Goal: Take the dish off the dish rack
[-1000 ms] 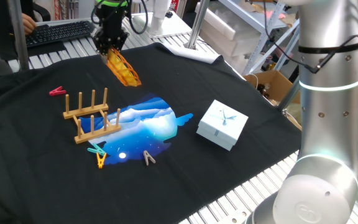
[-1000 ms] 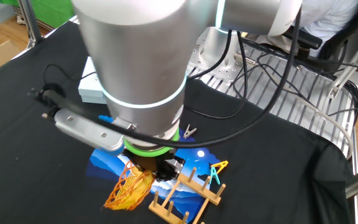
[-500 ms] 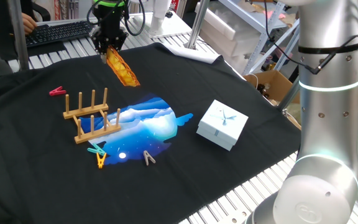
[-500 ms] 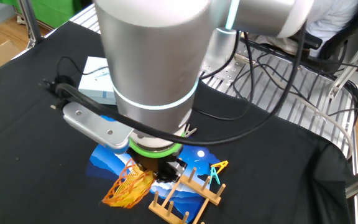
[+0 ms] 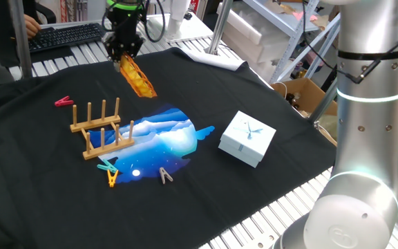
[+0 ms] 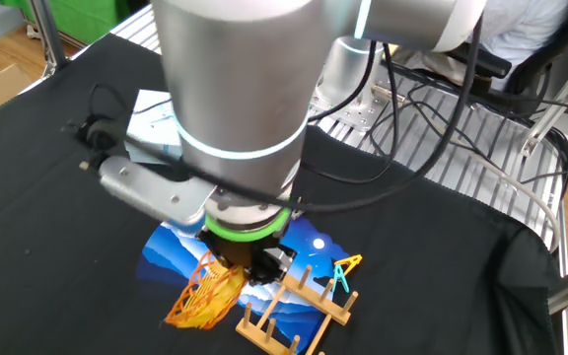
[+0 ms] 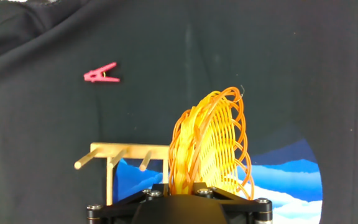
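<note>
My gripper (image 5: 119, 61) is shut on the rim of the yellow-orange woven wire dish (image 5: 137, 77) and holds it on edge in the air, well above the black cloth and behind the rack. The dish also shows in the other fixed view (image 6: 205, 296) and in the hand view (image 7: 210, 149), where its lower rim goes between my jaws (image 7: 185, 186). The light-wood dish rack (image 5: 101, 129) stands empty on the cloth, next to the blue-and-white mat. It shows in the other fixed view (image 6: 294, 306) and left of the dish in the hand view (image 7: 120, 155).
A blue-and-white mat (image 5: 164, 135) lies right of the rack. A pale blue box (image 5: 247, 138) sits further right. A pink clothes peg (image 5: 63, 102) lies left of the rack; teal, yellow and grey pegs (image 5: 109, 173) lie in front. A keyboard (image 5: 64, 34) is at the back.
The gripper has stayed still with the dish in its hold. The rack and the rest have not moved.
</note>
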Motion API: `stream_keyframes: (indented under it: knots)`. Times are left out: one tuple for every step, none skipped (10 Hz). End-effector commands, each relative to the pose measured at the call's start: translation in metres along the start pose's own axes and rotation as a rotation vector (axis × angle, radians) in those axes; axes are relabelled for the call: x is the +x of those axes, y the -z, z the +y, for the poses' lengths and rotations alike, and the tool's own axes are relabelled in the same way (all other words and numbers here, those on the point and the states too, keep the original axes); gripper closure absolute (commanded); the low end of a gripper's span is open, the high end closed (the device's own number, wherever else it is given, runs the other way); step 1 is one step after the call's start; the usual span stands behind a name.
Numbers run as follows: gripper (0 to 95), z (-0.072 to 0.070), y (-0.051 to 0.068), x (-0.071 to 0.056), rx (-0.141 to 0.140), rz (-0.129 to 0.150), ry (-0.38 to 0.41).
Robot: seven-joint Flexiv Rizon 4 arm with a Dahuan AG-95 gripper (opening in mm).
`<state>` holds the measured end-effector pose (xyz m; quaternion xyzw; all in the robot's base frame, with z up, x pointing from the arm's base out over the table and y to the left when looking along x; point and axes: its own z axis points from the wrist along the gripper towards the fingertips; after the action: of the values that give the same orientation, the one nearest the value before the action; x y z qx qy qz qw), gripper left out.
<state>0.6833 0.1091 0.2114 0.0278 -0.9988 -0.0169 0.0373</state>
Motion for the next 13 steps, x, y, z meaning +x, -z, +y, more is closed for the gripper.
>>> stream_keyframes:
  knots:
    - [95.0,-0.013,-0.001,0.014,-0.007,-0.006,0.04]
    - [95.0,-0.021,-0.003,0.023,-0.014,-0.007,0.052]
    - [95.0,-0.025,-0.005,0.027,-0.024,-0.011,0.054]
    - [95.0,-0.031,-0.006,0.034,-0.028,-0.012,0.06]
    - [95.0,-0.035,-0.007,0.039,-0.029,-0.016,0.067]
    - [95.0,-0.039,-0.008,0.044,-0.031,-0.017,0.074]
    - [95.0,-0.042,-0.01,0.048,-0.034,-0.021,0.077]
    - [95.0,-0.047,-0.012,0.053,-0.034,-0.03,0.085]
    - [95.0,-0.049,-0.013,0.055,-0.035,-0.033,0.087]
    - [95.0,-0.055,-0.016,0.058,-0.035,-0.039,0.094]
    - [95.0,-0.057,-0.017,0.059,-0.035,-0.044,0.095]
    - [95.0,-0.062,-0.021,0.062,-0.039,-0.05,0.101]
    - [95.0,-0.064,-0.022,0.064,-0.04,-0.053,0.103]
